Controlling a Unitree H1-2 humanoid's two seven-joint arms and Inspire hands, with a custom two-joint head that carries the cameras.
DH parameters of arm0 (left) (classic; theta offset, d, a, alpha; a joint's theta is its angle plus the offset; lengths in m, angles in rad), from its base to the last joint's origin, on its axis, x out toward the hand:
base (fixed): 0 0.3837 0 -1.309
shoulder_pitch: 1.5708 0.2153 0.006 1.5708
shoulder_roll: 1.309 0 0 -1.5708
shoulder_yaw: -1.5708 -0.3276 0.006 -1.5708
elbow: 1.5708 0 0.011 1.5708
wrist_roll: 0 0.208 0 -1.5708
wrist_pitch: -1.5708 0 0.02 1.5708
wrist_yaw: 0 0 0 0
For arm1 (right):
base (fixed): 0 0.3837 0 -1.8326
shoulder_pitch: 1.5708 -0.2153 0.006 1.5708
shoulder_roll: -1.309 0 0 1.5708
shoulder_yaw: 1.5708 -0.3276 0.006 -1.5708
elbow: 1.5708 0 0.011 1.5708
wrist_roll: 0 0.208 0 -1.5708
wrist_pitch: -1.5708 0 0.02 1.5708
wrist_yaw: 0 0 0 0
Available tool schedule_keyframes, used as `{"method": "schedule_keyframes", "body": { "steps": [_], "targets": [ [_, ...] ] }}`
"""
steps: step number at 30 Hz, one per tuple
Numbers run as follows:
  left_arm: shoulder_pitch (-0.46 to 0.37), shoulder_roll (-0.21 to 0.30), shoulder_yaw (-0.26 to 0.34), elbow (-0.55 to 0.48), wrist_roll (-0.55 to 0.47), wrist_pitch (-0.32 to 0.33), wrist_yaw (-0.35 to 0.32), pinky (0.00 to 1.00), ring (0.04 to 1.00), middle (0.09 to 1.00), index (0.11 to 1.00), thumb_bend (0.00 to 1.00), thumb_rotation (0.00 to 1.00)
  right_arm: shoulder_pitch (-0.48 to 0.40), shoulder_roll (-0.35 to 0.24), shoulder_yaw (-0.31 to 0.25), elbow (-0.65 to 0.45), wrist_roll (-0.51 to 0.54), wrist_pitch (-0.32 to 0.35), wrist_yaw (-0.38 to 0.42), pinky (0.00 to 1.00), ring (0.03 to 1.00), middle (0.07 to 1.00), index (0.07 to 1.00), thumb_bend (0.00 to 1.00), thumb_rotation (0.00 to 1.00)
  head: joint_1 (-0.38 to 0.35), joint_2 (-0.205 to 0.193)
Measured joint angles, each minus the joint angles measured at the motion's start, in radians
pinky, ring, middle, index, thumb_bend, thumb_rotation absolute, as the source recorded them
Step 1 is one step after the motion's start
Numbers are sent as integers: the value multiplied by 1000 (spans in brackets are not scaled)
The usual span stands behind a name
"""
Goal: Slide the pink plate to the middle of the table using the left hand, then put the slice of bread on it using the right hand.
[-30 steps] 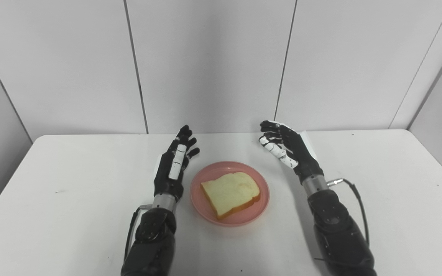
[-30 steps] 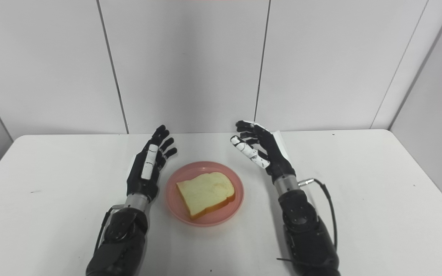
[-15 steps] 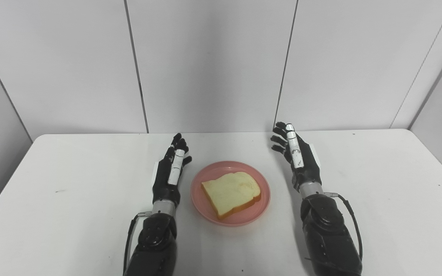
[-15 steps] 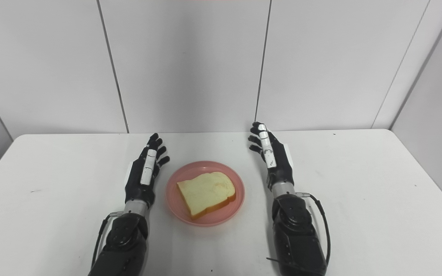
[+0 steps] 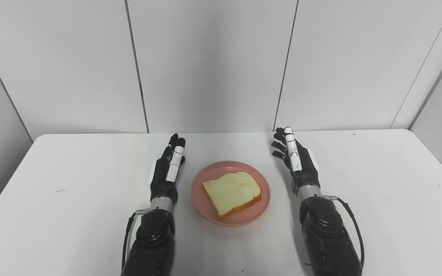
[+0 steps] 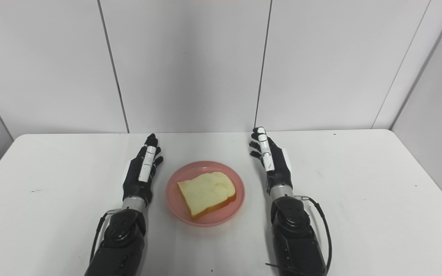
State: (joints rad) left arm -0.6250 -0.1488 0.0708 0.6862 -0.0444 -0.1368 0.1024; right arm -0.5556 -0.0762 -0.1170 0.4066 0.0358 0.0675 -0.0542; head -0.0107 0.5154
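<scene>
A pink plate (image 5: 258,183) sits near the middle of the white table (image 5: 378,214), and a slice of bread (image 5: 231,193) lies flat on it. My left hand (image 5: 167,170) stands edge-up just left of the plate, open and holding nothing, fingers stretched away from me. To the plate's right, my right hand (image 5: 295,163) is likewise open and empty, apart from the rim. Neither hand touches the plate or the bread.
Pale wall panels (image 5: 209,65) rise behind the table's far edge. A small dark speck (image 5: 60,190) marks the tabletop at the left. Both forearms (image 6: 295,234) come in from the bottom edge on either side of the plate.
My right hand has straightened from a curled, tilted pose and drawn back a little beside the plate. My left hand has pulled back slightly and closed its finger spread. Plate and bread stay put.
</scene>
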Motion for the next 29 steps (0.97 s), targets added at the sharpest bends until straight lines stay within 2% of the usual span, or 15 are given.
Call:
{"method": "schedule_keyframes", "body": {
  "steps": [10, 17, 29],
  "targets": [
    [13, 4, -6, -42, 0, 51, -4, 934, 942, 980, 902, 884, 826, 0, -3, 15, 13, -19, -7, -2, 810, 838, 868, 855, 617, 994, -3, 0],
    [13, 5, -4, -44, -1, 54, -9, 948, 950, 984, 910, 885, 817, 6, -3, 11, 31, 8, -11, 4, 785, 832, 880, 863, 679, 978, -3, 0],
    [21, 9, -4, -62, -10, 70, -16, 939, 948, 976, 912, 889, 836, 12, -1, 12, 46, 34, -36, 5, 807, 838, 883, 859, 700, 964, -5, 2]
  ]
}}
